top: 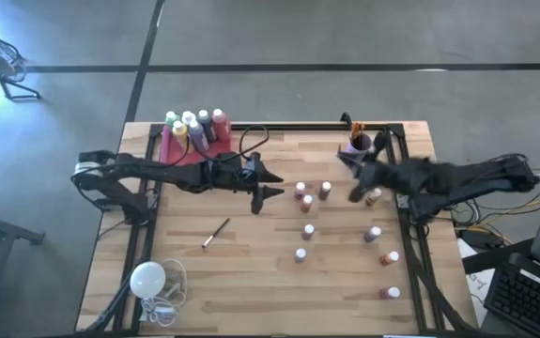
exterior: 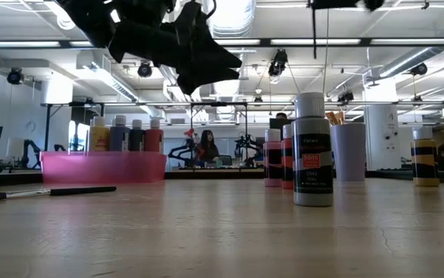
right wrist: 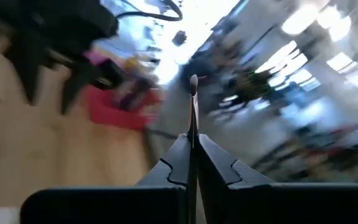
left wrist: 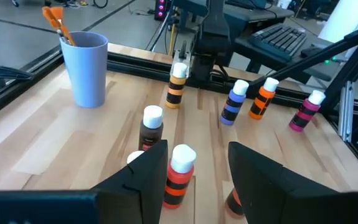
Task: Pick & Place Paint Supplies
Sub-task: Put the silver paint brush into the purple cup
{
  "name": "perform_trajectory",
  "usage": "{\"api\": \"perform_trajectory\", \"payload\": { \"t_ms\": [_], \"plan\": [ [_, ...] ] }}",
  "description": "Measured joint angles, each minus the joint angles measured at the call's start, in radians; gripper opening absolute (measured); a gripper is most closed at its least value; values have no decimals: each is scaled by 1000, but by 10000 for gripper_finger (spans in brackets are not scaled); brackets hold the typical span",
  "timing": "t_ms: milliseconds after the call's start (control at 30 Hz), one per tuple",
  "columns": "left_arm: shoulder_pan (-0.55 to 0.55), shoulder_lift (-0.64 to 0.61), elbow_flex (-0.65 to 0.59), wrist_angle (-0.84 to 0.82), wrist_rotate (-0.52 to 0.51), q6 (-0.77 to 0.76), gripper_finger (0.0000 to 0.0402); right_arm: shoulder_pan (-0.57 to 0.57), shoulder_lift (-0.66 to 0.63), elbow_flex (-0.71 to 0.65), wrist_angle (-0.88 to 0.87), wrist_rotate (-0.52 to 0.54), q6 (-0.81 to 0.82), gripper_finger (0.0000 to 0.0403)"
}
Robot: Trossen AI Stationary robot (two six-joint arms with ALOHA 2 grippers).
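My left gripper hangs open above the table's middle and holds nothing. Small white-capped paint bottles stand just beyond it, the nearest being a red-labelled one and a brown one. More small bottles stand toward the right. My right gripper, blurred in the high view, is raised near the cup and is shut on a thin paintbrush. Another paintbrush lies flat on the table. Larger bottles stand in the pink tray. My right gripper pinches the thin paintbrush's shaft between its two shut fingers. The brush runs along the fingers and juts out past their tips, ending at its free end. The brush is lifted clear of the table.
The cup at the far right holds orange-handled brushes. A white round bulb with its cord lies at the near left corner. Bare wood lies along the near middle of the table. A dark frame rail runs along the far edge.
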Motion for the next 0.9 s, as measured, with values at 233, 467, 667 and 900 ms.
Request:
{"api": "perform_trajectory", "payload": {
  "t_ms": [233,467,667,900],
  "plan": [
    [-2,0,0,1,0,3,175,-241,-153,84,-255,-163,267,8],
    [-2,0,0,1,0,17,174,-392,-217,61,-270,-366,334,8],
    [-2,0,0,0,0,16,174,-479,-192,47,-272,-415,336,8],
    [-25,1,-8,-14,-1,45,174,-625,-143,54,-271,-575,367,8]
  ]
}}
